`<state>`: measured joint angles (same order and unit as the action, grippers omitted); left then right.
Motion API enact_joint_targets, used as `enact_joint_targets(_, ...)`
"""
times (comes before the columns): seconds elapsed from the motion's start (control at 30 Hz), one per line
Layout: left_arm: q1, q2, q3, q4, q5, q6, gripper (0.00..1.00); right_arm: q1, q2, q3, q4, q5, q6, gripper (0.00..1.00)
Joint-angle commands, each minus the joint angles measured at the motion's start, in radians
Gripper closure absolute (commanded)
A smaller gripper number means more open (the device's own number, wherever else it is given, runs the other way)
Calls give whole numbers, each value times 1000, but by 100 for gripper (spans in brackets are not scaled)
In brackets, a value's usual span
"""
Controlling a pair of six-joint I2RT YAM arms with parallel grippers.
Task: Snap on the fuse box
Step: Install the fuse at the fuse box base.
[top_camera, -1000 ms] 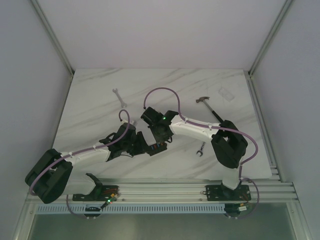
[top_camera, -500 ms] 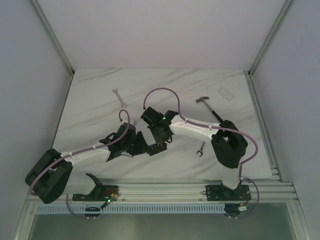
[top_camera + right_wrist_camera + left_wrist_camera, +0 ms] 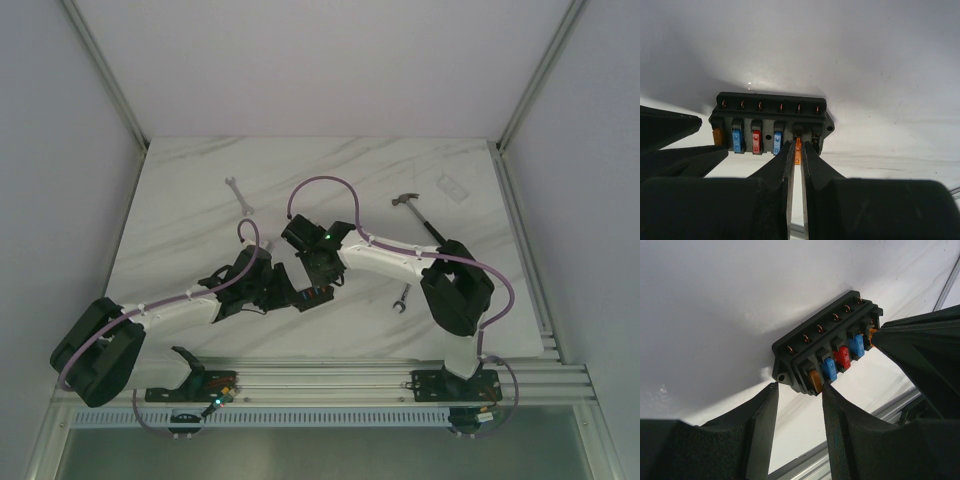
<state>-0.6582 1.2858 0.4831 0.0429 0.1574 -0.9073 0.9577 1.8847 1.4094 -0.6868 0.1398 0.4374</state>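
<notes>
Left wrist view first: our left pincer [image 3: 800, 386] has its two fingers apart. The near end of the fuse box [image 3: 827, 345] sits right at their tips, though we can't tell if they touch it. From that mouth the box's long axis runs off toward 2 o'clock, flat on the white table [image 3: 715, 300]. Its row of orange, blue and red fuses faces us.

Over to the right wrist view: here the box lies crosswise, 9 to 3 o'clock. Our right pincer [image 3: 798, 145] is pinched tight on a small orange fuse [image 3: 797, 156]. That fuse points dead ahead at 12 o'clock, its tip at the fifth slot from the left. It seems lined up but not yet seated, and the last slot at its right looks bare. We judge the push goes straight toward 12 o'clock, square to the box's length, with the right arm doing the work and the left one bracing the far end.
</notes>
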Motion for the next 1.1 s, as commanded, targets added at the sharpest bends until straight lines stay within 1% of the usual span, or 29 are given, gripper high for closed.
enact_joint_targets(0.0, 8, 9, 6, -24, -7, 4, 51, 9, 26, 36, -15, 12, 7, 100)
enact_joint_targets(0.27, 8, 9, 5, -24, -4, 4, 51, 9, 22, 37, -3, 10, 14, 100)
enact_joint_targets(0.53, 8, 5, 3, -23, -7, 0, 52, 8, 13, 33, 0, 42, 48, 100)
enact_joint_targets(1.07, 8, 4, -3, -24, -11, -4, 53, 11, 9, -15, 1, 55, 101, 100)
